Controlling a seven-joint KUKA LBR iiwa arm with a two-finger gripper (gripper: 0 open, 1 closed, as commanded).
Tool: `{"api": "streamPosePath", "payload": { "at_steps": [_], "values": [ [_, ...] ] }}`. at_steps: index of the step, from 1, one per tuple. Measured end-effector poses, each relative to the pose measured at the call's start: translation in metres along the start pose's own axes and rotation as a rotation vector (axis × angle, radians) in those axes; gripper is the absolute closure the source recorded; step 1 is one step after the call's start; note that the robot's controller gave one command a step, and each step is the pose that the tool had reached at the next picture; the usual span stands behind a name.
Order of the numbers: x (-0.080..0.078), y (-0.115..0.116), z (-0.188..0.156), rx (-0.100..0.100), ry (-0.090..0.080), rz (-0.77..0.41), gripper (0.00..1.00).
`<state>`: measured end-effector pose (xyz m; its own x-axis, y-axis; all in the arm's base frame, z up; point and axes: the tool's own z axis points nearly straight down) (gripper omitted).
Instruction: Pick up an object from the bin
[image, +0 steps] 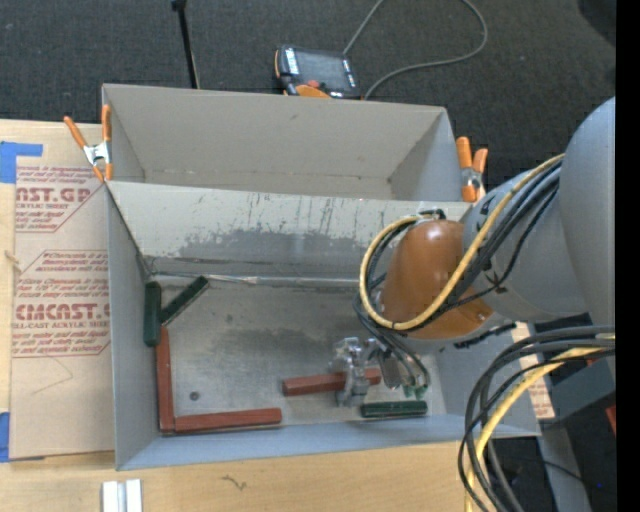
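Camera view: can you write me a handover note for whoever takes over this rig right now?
Hand: low in the right front part of the bin, at the right end of a short red-brown bar. Whether it has a grip on the bar cannot be told.
Other things: a dark green bar just right of the hand; a red-brown L-shaped piece along the left and front walls; a dark green angled piece at the back left.
Done: the hand is positioned at the bar.
Left: confirm the grip and lift the bar out; it lies on the bin floor.
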<state>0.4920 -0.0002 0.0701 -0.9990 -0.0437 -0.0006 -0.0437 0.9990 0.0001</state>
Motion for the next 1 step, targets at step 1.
{"api": "streamPosePath", "payload": {
  "at_steps": [1],
  "values": [
    [-0.0141,-0.0018,-0.1479,0.0,-0.009,0.073,1.0]
  ]
}}
